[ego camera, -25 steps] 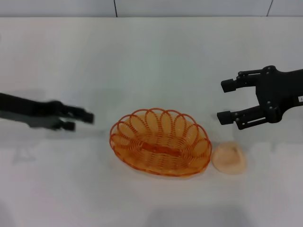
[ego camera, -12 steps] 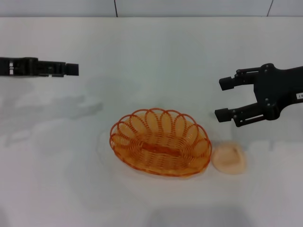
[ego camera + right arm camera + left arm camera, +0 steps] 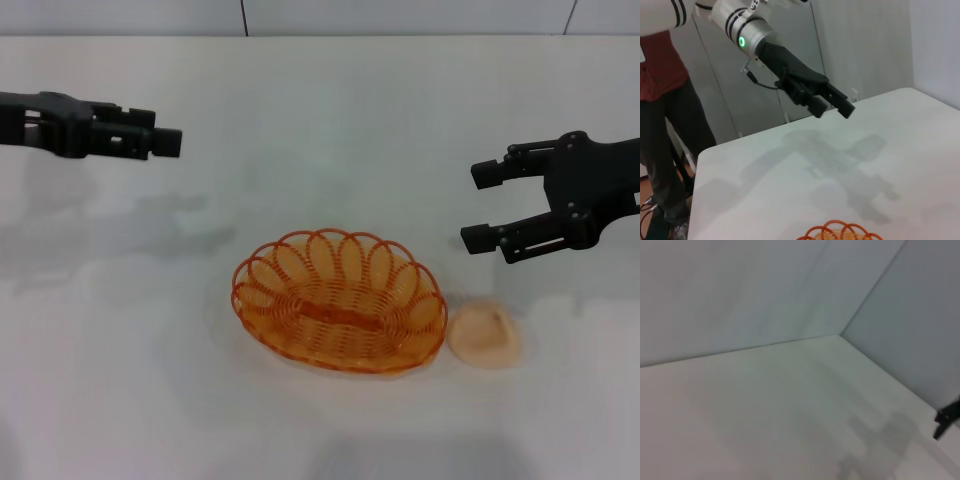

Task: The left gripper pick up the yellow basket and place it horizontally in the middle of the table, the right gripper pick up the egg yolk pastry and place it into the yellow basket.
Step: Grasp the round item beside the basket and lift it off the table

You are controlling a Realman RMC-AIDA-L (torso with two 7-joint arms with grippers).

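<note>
Orange wire yellow basket (image 3: pixel 340 300), egg yolk pastry (image 3: pixel 484 336) just beside

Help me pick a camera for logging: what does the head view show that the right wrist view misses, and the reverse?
Only the head view shows the egg yolk pastry lying just beside the yellow basket, the whole basket, and the right gripper, open above the pastry. Only the right wrist view shows a person standing beyond the table's edge. Both show the white table, the left gripper raised away from the basket, and some of the basket's rim.
</note>
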